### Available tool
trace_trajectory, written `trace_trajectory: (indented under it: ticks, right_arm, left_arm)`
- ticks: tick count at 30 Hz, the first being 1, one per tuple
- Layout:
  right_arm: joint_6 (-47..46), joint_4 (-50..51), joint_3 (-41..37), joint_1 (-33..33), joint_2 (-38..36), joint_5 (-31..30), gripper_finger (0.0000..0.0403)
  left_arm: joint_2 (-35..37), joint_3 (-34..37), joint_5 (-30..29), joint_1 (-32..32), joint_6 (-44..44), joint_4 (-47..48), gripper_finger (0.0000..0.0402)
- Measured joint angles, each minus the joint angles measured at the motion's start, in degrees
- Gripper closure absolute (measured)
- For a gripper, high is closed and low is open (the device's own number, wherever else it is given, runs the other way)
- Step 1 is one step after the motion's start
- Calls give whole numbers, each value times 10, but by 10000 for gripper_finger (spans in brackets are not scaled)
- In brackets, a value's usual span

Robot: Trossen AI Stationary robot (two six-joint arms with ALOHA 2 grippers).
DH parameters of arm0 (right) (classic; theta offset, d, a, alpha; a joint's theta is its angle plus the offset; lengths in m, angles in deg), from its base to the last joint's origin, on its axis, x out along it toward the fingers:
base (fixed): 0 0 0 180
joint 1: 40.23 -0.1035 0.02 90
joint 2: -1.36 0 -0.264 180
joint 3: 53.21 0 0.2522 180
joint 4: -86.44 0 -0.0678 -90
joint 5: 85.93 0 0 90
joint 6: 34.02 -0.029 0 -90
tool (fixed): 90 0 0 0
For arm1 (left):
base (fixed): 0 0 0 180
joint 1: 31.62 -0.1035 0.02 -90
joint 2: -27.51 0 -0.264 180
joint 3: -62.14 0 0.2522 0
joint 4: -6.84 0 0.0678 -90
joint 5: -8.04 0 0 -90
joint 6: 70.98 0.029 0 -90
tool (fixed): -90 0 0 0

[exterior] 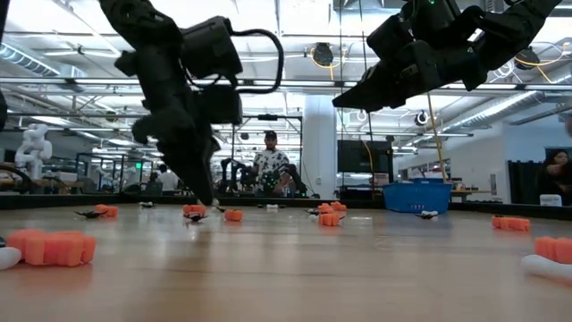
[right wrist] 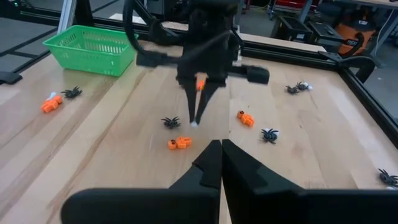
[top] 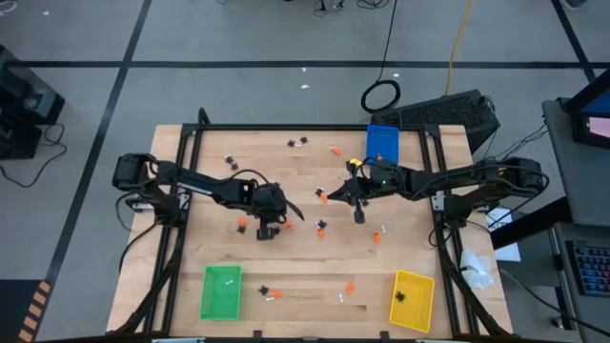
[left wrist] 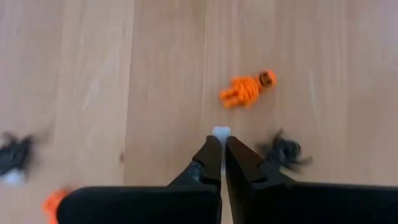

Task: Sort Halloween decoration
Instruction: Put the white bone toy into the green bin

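Observation:
Tiny orange lumps, black spiders and white bone sticks lie scattered on the wooden table (top: 305, 257). My left gripper (top: 268, 231) points down at the table's middle-left and is shut on a white bone stick (left wrist: 221, 132). An orange lump (left wrist: 247, 91) and a black spider (left wrist: 283, 151) lie on the wood close beside it. From the right wrist view I see the same left gripper (right wrist: 196, 119) with the white bit at its tip. My right gripper (top: 359, 215) hovers shut over the table's middle, raised well above the wood (exterior: 357, 97), with nothing showing between its fingers (right wrist: 221, 147). My left gripper pinches the white bone stick between its two fingertips; only one end (left wrist: 221, 131) sticks out past them. The fingers come from above, pointing down. Their tips (exterior: 206, 202) are at or just above the wood; whether the stick is lifted clear I cannot tell.
A green tray (top: 221, 292) sits at the near left, a yellow tray (top: 412, 301) at the near right, and a blue tray (top: 382, 143) at the far edge right of centre. Black rails frame the table. People stand in the room beyond (exterior: 270, 170).

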Motion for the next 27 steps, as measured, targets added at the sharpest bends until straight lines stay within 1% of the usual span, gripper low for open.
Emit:
trace_trajectory:
  ticks: [6, 11, 14, 18, 23, 27]
  right_arm:
    - [0, 0, 0, 0, 0, 0, 403]
    - [0, 2, 0, 0, 0, 0, 403]
    - [0, 4, 0, 0, 0, 0, 403]
    - [0, 4, 0, 0, 0, 0, 403]
    - [-4, 4, 0, 0, 0, 0, 403]
    - [-7, 5, 0, 0, 0, 0, 403]
  left_arm:
    - [57, 0, 3, 39, -40, 36, 400]
    - [113, 0, 20, 97, -102, 42, 400]
    - [143, -1, 27, 145, -149, 54, 400]
    - [166, -1, 28, 218, -224, 54, 400]
    - [166, -1, 28, 316, -330, 69, 400]
    - [153, -1, 21, 395, -436, 88, 400]
